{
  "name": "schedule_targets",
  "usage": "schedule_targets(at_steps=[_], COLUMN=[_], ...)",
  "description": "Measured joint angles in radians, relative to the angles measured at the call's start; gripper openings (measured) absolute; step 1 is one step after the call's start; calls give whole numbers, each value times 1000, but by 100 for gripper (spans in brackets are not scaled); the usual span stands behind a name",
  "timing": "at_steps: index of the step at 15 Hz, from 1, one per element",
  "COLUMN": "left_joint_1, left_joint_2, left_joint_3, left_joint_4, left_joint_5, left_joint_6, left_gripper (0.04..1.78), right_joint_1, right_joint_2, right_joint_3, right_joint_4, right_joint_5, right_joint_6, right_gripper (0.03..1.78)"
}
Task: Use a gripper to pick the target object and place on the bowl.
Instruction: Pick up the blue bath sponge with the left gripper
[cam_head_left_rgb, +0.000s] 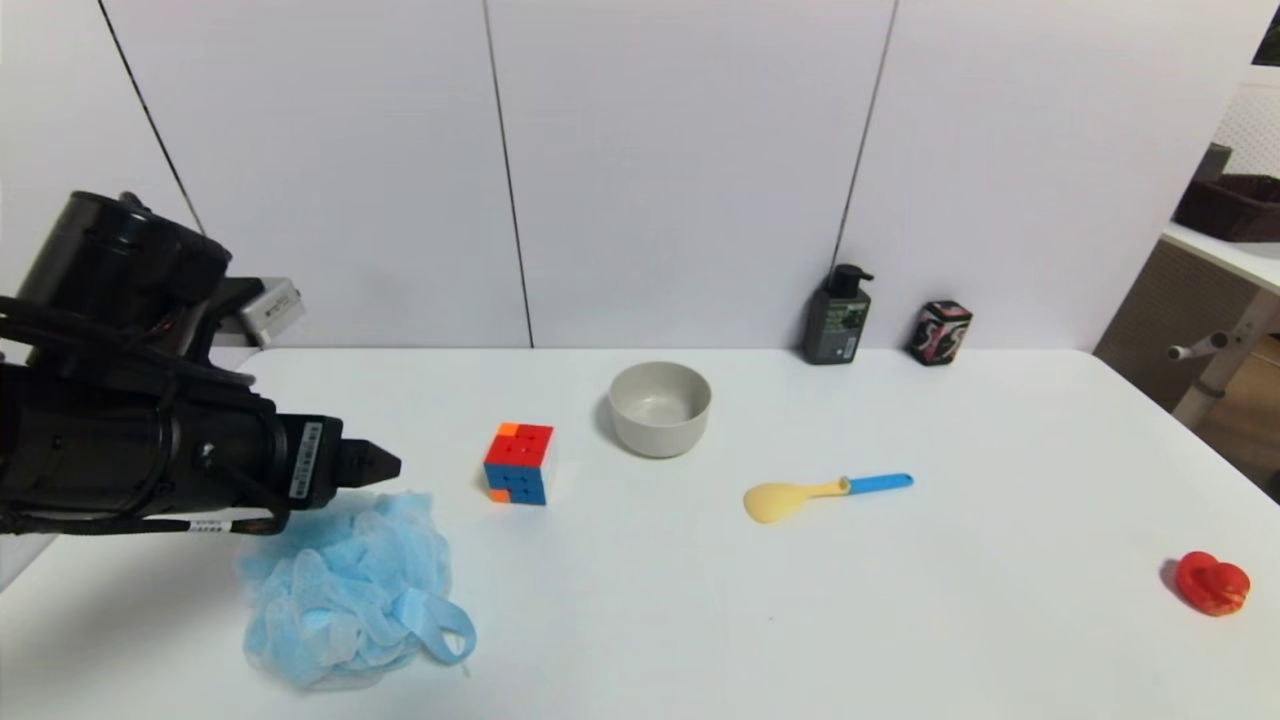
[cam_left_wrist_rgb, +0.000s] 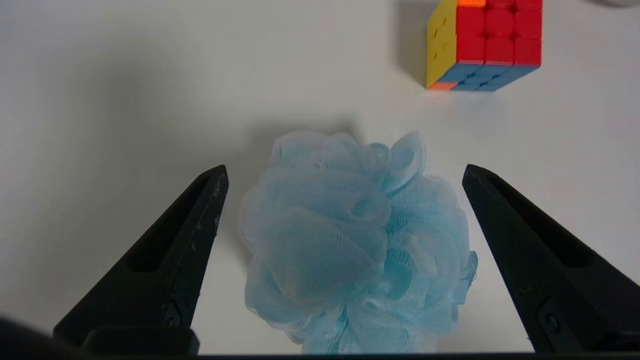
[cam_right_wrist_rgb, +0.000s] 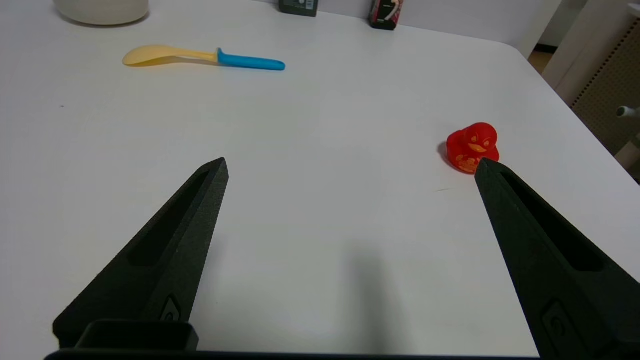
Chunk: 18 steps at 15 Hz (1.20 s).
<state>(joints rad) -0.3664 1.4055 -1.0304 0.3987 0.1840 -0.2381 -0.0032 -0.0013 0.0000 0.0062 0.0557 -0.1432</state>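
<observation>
The light blue mesh bath pouf (cam_head_left_rgb: 345, 590) lies on the white table at the near left, its ribbon loop toward me. My left gripper (cam_head_left_rgb: 385, 465) hovers just above its far edge. In the left wrist view the pouf (cam_left_wrist_rgb: 350, 240) sits between the two open fingers (cam_left_wrist_rgb: 200, 215), and neither finger touches it. The grey-beige bowl (cam_head_left_rgb: 660, 408) stands empty at the table's middle back, to the right of the multicoloured puzzle cube (cam_head_left_rgb: 520, 462). My right gripper (cam_right_wrist_rgb: 350, 167) is open and empty over bare table; it does not show in the head view.
A yellow spoon with a blue handle (cam_head_left_rgb: 825, 495) lies right of the bowl. A red toy duck (cam_head_left_rgb: 1212, 583) sits at the near right. A dark pump bottle (cam_head_left_rgb: 838, 315) and a small black can (cam_head_left_rgb: 940, 332) stand at the back wall.
</observation>
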Motion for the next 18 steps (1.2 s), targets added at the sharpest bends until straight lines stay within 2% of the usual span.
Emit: schedule_targets(at_steps=[4,8,18], left_joint_1=[-56,-64,-74], left_joint_2=[27,45,51], left_joint_3=[28,54,171], left_joint_4=[24,76,71], left_joint_5=[-3,0,0], left_joint_6=[-130,-140,-143], left_gripper=[169,169,169], right_joint_1=[0,0,0], right_joint_2=[0,0,0], right_joint_3=[0,0,0], right_joint_4=[0,0,0], right_joint_5=[0,0,0], right_joint_6=[0,0,0], right_gripper=[171,171,171])
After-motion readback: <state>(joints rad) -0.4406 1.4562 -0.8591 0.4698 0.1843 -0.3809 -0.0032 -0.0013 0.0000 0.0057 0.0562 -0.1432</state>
